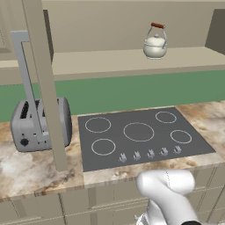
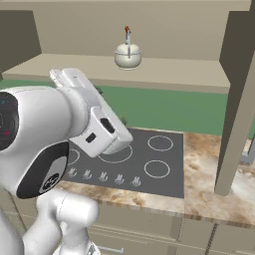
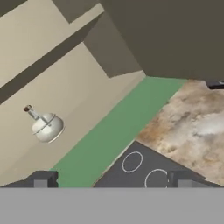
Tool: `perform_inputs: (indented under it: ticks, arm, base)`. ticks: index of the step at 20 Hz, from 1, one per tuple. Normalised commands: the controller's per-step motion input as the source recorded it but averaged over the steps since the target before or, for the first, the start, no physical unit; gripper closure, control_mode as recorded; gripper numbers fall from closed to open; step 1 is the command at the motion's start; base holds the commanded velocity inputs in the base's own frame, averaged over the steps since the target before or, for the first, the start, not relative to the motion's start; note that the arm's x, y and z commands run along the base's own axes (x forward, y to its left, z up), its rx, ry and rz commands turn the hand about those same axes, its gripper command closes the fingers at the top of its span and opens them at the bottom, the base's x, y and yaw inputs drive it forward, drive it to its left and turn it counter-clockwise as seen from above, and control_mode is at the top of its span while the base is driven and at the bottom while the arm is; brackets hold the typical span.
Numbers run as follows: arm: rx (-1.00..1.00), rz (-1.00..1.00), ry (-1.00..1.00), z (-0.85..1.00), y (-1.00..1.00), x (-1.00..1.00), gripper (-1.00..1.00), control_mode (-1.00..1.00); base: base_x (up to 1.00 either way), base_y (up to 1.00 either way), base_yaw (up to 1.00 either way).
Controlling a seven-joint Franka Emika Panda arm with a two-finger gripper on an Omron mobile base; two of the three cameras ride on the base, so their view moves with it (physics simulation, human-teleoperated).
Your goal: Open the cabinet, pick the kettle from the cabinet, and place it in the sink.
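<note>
Seen from the left base camera: open cabinet (image 1: 132, 61) above the counter, cream-white kettle (image 1: 155, 42) upright on its bare shelf, right of centre, wire bail raised and topped in reddish-brown wood. Below, green backsplash (image 1: 132, 90), then black cooktop (image 1: 139, 134) with white rings set into the marbled counter (image 1: 30, 169). Left of the cooktop, a silver toaster (image 1: 40, 123), partly crossed by the edge of a swung-open cabinet door (image 1: 44, 79) carrying a long silver bar handle (image 1: 25, 74). White elbow of the arm (image 1: 169, 189) at lower right.

From the right base camera: same kettle (image 2: 128, 55) viewed end-on, bail reduced to a thin vertical line; another open door (image 2: 239, 99) edge-on at right, reaching down before the counter. Arm (image 2: 55, 134) bulking large at left, wrist angled up toward the shelf, covering part of the cooktop (image 2: 144, 164). Toaster not caught from this side.

From the hand camera, rolled sideways: kettle (image 3: 46, 126) small and well apart on the shelf, backsplash running diagonally, cooktop rings below. Gripper (image 3: 113, 179) spread wide, one dark fingertip (image 3: 41, 178) at each lower corner, nothing between them.
</note>
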Motion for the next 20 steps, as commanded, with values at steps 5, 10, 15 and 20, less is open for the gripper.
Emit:
perform_inputs:
  ticks: [5, 10, 15, 20]
  arm:
    - [-0.22, 0.35, 0.05, 0.23, 0.4, 0.12, -1.0, -1.0]
    - [-0.2, 0.22, -0.01, 0.15, 0.33, 0.34, -1.0, -1.0]
    - [-0.16, 0.19, -0.02, 0.03, 0.24, 0.38, -1.0, -1.0]
    - [-0.08, 0.06, 0.0, 0.0, 0.15, 0.49, -1.0, -1.0]
  base:
    - [0.0, 0.0, 0.0]
    - [0.0, 0.0, 0.0]
    - [0.0, 0.0, 0.0]
    - [0.0, 0.0, 0.0]
